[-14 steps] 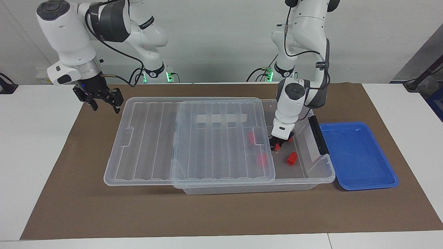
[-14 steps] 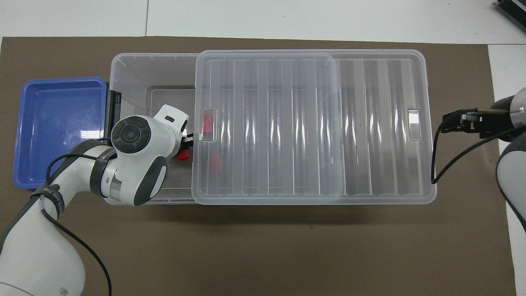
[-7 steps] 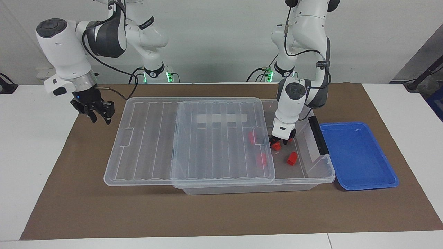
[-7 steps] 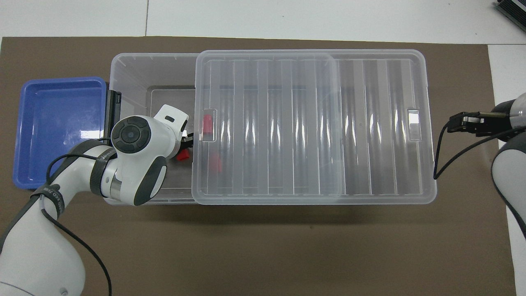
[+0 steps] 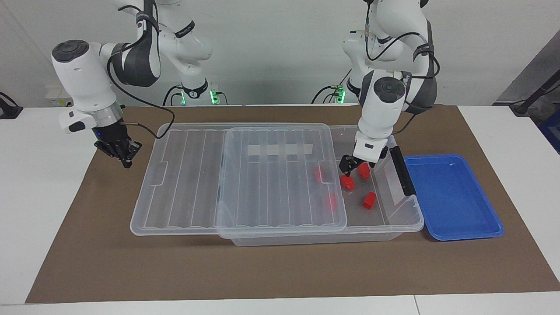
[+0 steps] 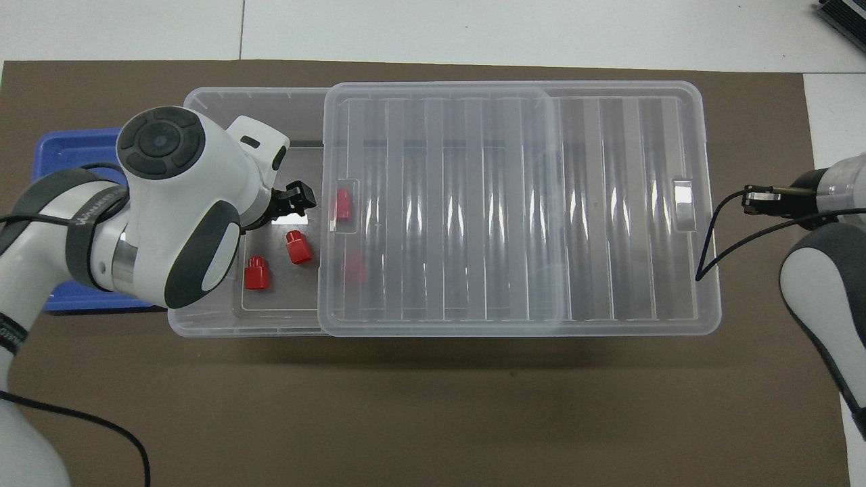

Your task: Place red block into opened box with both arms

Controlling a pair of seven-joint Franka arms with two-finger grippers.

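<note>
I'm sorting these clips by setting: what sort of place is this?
Probably a robotics lab bench: two white jointed robot arms stand at a white table with a brown paper mat, practising with a clear plastic storage bin and small red blocks.

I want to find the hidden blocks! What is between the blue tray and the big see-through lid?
The open end of the box lies there, in the overhead view. Three red blocks sit on its floor, with the left tool open above them.
</note>
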